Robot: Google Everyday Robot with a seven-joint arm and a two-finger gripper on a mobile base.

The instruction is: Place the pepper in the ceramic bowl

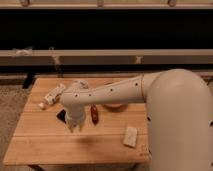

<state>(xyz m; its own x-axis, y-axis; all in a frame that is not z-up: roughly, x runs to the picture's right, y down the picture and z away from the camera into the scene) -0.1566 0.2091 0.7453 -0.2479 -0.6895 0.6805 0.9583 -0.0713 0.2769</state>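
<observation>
Gripper (75, 125) hangs pointing straight down over the left half of the wooden table (45, 145), about midway between its far and near edges. It is partly open. The arm (110, 91) comes in from the bulky white housing at the right edge and runs almost level toward the left across the middle of the tabletop. It then bends sharply at the wrist (74, 100), so the last link drops toward the wood. The pepper (94, 113) lies on the table just right of the gripper, lengthwise from far edge to near edge, and looks apart from it. The ceramic bowl (115, 106) sits just beyond the pepper to the right, mostly hidden behind the arm, with only a strip of orange showing. I see a black phone (61, 115) peeking out just left of the gripper. A white bottle (52, 95) lies tilted toward the far left corner, and a pale packet (130, 136) rests toward the near right corner.
</observation>
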